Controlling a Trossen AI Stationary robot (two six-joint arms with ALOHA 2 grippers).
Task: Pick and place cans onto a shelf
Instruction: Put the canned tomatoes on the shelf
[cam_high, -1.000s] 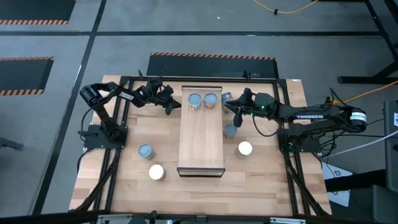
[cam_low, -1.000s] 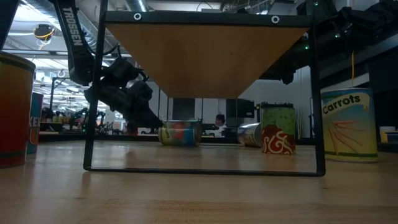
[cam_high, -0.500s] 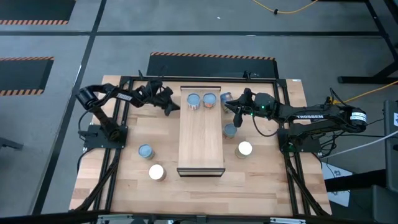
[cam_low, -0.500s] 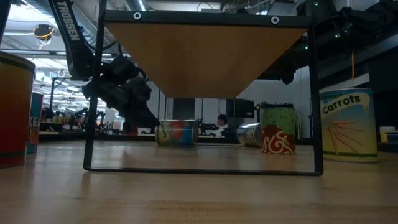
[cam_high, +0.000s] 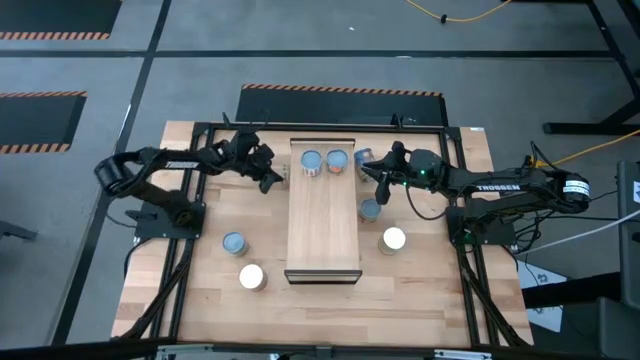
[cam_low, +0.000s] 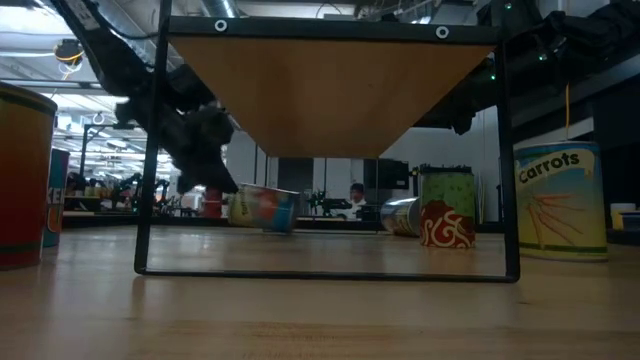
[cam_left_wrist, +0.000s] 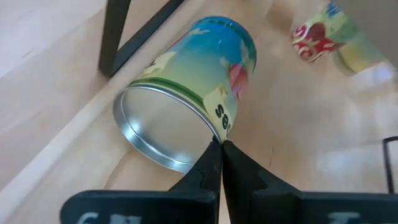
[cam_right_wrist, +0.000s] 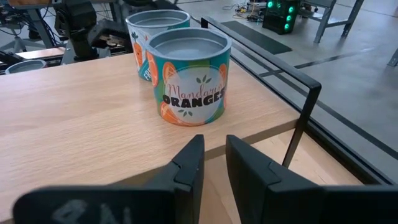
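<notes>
I am working my left gripper (cam_high: 272, 180) at the far-left side of the shelf (cam_high: 323, 240), where a blue-and-green can (cam_left_wrist: 186, 93) is lying tipped on the table (cam_high: 210, 290), its open silver rim facing my wrist camera. My fingers are pressed together with no gap showing, their tips touching that rim, so I am nudging or pinching the edge and not holding the can around its body. In the low view this can (cam_low: 258, 208) is tilting just beside my gripper (cam_low: 215, 175).

My right gripper (cam_high: 383, 188) is waiting at the far-right side of the shelf, jaws only narrowly parted and holding nothing, facing the 2 orange-labelled cans (cam_right_wrist: 189, 78) already standing on the shelf's far end.

By my judgement the step in hand is recovering the tipped can, with 2 of the cans placed. On the table, 2 cans (cam_high: 243, 261) are standing on the left and 2 cans (cam_high: 382, 226) on the right; 1 more seems to lie by my right gripper, though I cannot tell clearly. The next move calls for spreading my left fingers, straddling the can's body, closing firmly, then turning it upright before lifting it onto the shelf.
</notes>
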